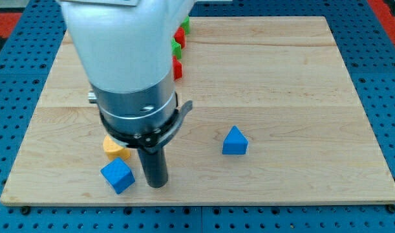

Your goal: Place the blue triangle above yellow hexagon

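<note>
The blue triangle point(234, 141) lies right of the board's middle, toward the view's bottom. The yellow heart point(114, 148) is at the lower left, partly hidden under the arm's body. A blue cube point(117, 175) lies just below the heart. My tip point(157, 184) rests on the board just right of the blue cube and below-right of the yellow heart, well left of the blue triangle.
Red point(178, 67) and green point(178, 48) blocks show at the view's top, partly hidden behind the arm; another red point(180, 33) and green point(185, 24) sit higher. The wooden board point(300, 90) lies on a blue pegboard.
</note>
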Tool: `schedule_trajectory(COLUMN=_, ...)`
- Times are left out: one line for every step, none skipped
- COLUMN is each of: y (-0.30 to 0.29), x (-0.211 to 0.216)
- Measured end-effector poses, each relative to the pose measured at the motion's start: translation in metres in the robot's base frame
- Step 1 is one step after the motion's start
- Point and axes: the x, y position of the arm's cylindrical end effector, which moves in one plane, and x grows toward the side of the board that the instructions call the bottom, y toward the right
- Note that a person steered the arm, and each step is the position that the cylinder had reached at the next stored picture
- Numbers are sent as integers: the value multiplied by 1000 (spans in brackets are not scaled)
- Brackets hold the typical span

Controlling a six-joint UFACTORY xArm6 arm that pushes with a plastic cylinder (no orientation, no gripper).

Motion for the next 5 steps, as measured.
schedule_trajectory(y=-7, x=-13)
schedule_trajectory(y=-31, x=-2)
schedule_trajectory(y=-31, x=5)
schedule_trajectory(y=5, x=4)
schedule_trajectory(y=91, x=0)
